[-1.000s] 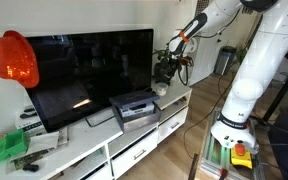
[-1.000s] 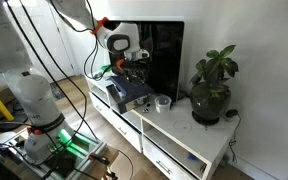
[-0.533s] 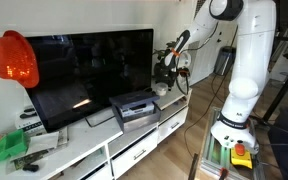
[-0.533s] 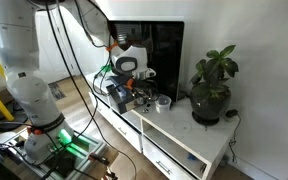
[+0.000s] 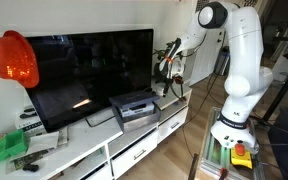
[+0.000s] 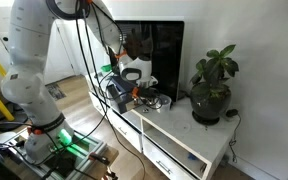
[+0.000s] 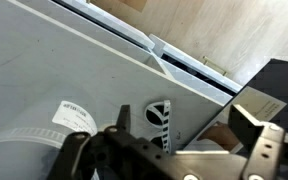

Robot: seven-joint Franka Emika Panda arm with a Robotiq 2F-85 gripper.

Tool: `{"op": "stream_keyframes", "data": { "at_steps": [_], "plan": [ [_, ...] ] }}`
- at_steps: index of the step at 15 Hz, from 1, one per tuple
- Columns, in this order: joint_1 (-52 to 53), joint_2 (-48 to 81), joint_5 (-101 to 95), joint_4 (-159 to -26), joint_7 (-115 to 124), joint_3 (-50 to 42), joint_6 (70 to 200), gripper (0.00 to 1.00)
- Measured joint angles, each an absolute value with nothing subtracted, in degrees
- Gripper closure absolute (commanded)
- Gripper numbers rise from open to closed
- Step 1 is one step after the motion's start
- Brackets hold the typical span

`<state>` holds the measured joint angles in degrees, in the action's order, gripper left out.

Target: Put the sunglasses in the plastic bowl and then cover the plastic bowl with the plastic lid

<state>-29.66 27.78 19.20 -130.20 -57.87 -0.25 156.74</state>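
The sunglasses (image 7: 159,122) are white with a striped arm. They lie on the white cabinet top (image 7: 44,60), just inside my left finger. My gripper (image 7: 189,128) is open and hangs low over them, one finger on each side. In both exterior views my gripper (image 5: 170,76) (image 6: 136,91) sits low over the cabinet top. The small whitish plastic bowl (image 6: 162,101) stands right beside it. A translucent round plastic piece with a label (image 7: 29,150) fills the wrist view's lower left; I cannot tell whether it is the bowl or the lid.
A grey box stands next to the gripper, in front of the TV (image 5: 84,70). A potted plant (image 6: 211,88) stands at the cabinet's end. A dark object (image 7: 276,95) lies by my right finger. Drawer fronts and wooden floor (image 7: 214,30) lie beyond the cabinet edge.
The arm has swung down and in toward the cabinet top. The gripper has dropped from above the box to lower down over the surface beside the bowl.
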Motion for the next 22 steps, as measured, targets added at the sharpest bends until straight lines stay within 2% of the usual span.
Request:
{"op": "stream_keyframes", "data": {
  "at_steps": [10,17,22],
  "plan": [
    [-32.54,31.09,20.05,-128.28,-59.23,4.24,158.26,0.00],
    [-39.45,35.06,21.76,-131.91,-59.91,14.73,175.47,0.00],
    [-50.37,41.73,9.89,-131.95,-57.92,21.56,184.21,0.00]
  ]
}}
